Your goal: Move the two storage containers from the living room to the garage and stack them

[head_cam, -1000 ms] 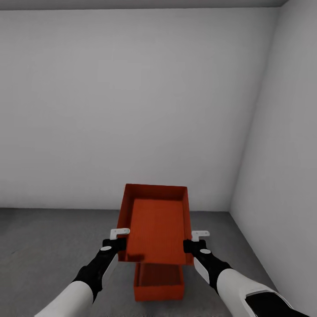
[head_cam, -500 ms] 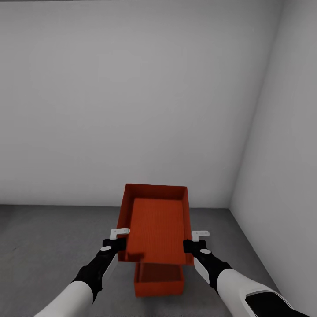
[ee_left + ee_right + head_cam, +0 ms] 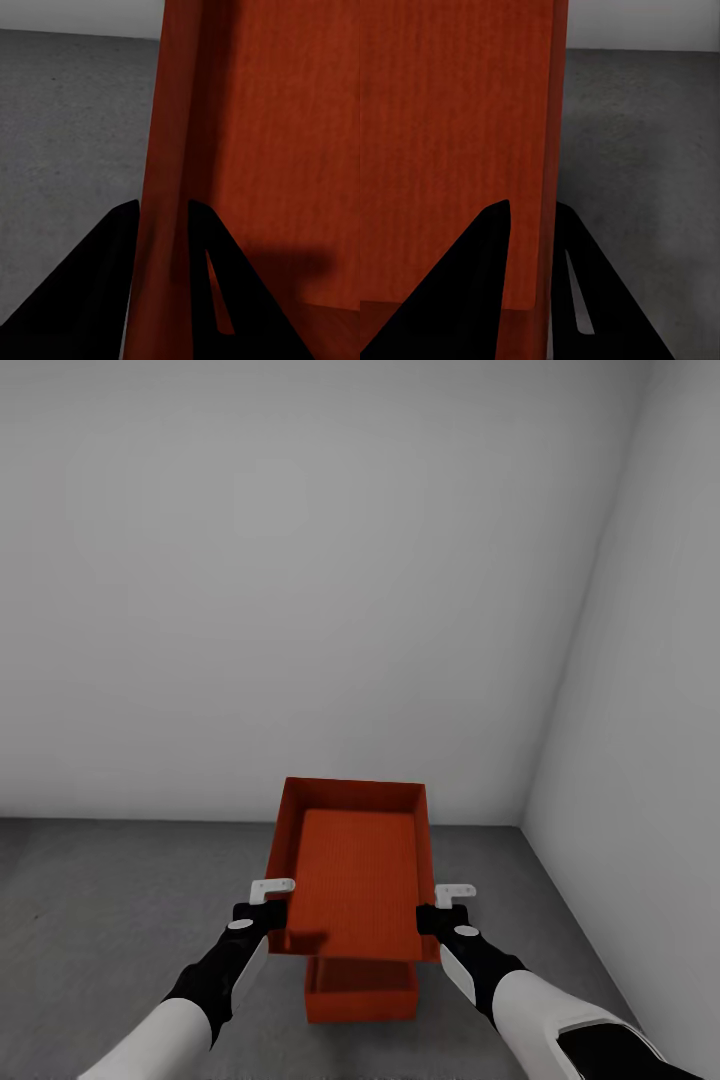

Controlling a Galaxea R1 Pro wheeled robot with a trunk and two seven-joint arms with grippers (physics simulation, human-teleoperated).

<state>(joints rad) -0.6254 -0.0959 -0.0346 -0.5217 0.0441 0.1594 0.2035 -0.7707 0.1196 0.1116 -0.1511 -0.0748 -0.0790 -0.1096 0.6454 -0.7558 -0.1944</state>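
Head view: my left gripper (image 3: 272,908) and right gripper (image 3: 436,911) clamp a container (image 3: 355,865) above another container (image 3: 360,1000) on grey concrete floor (image 3: 110,900); pale walls (image 3: 300,580) ahead.

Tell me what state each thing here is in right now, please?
Upper orange-red rectangular topless bin: held in the air, upright, empty, above the other bin.
Lower orange-red bin: resting on the dark grey concrete floor, upright.
Left hand: shut on the upper bin's side wall.
Right hand: shut on the opposite wall.
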